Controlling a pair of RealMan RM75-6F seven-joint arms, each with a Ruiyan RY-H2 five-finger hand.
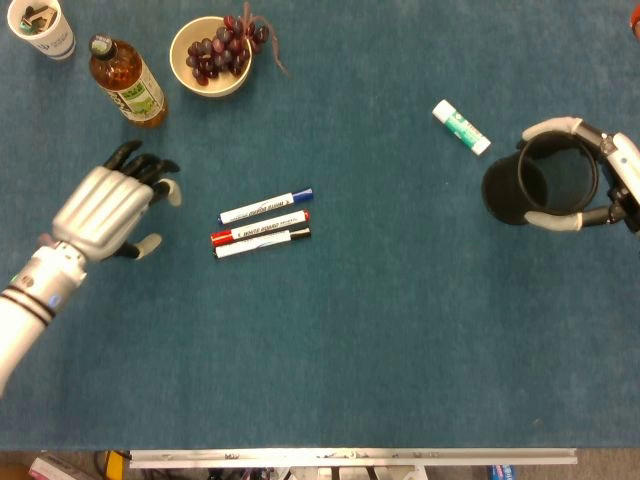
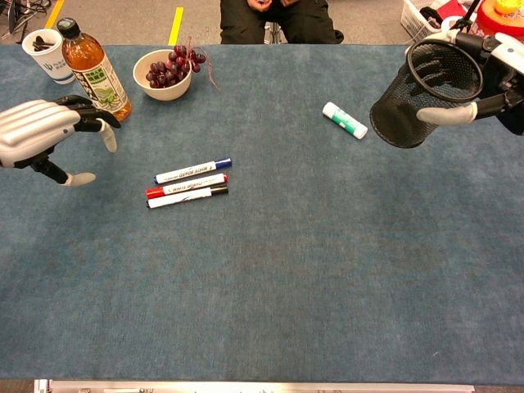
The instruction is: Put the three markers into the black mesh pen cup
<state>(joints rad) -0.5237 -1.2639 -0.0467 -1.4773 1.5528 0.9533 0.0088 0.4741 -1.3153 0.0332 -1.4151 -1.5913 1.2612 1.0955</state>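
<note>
Three markers (image 1: 264, 223): side by side on the blue surface (image 1: 380, 330), none in the cup.
Left hand (image 1: 105, 212): fingers apart, empty; should pinch the blue-capped marker (image 1: 266, 207) first.
Right hand (image 2: 491, 78): fingers wrapped round the black mesh pen cup (image 2: 419, 98), lifted and tilted; hold it steady.

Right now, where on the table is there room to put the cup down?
Bare blue cloth lies between the three markers and the glue stick, and along the whole near edge. It is crowded at the far left corner: tea bottle, grape bowl, paper cup.

Open blue mat (image 1: 380, 330) between left hand (image 1: 105, 210) and markers (image 1: 264, 224), nothing intervening. Behind: bottle (image 1: 127, 82) and grape bowl (image 1: 211, 55). Glue stick (image 1: 461, 127) near lifted pen cup (image 1: 543, 186).
</note>
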